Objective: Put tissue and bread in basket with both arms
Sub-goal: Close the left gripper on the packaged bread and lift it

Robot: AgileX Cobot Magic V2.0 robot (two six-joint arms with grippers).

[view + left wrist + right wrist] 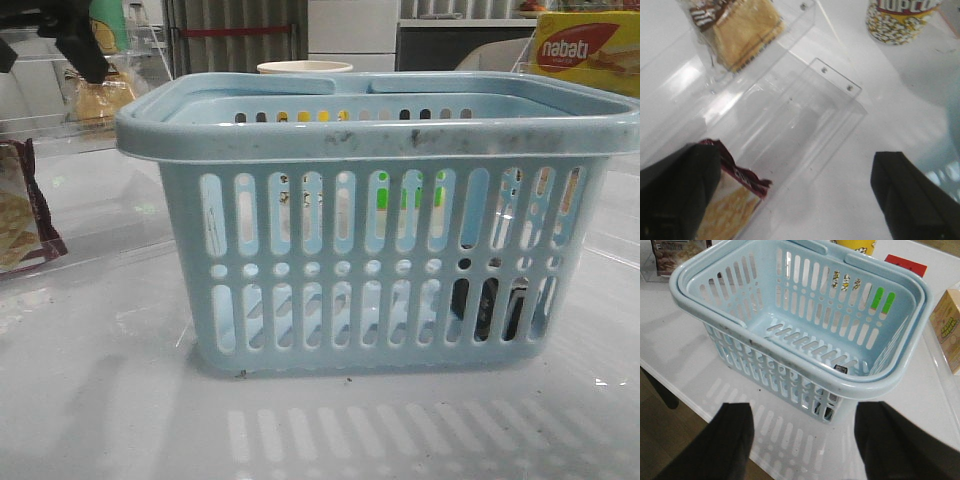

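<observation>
The left gripper (795,162) is being held wide open, with nothing between its two black fingers (677,192). Just by the one finger, a flat snack packet with a dark red edge (735,200) is lying in a clear plastic tray (805,120). That packet is not the one wanted. Farther out ahead of the fingers, in another clear tray, the small golden-brown bread in shiny clear wrap (740,30) is sitting. It is not being touched yet.

The bread is probably very light and soft, so it could be squashed if it is squeezed hard. The wrap looks slippery. It is best taken gently across the middle of the loaf, with the fingers kept clear of the tray walls.

The right gripper (805,410) is also being held wide open and empty. Right below and ahead of it, the big light-blue plastic basket with slots and holes (705,310) is standing on the white table (685,370). A small dark thing, likely the black tissue pack (485,305), is showing through the slots in the basket corner nearest this gripper. It looks like it is already lying inside.

So the bread is the one thing not yet put in the basket.
</observation>
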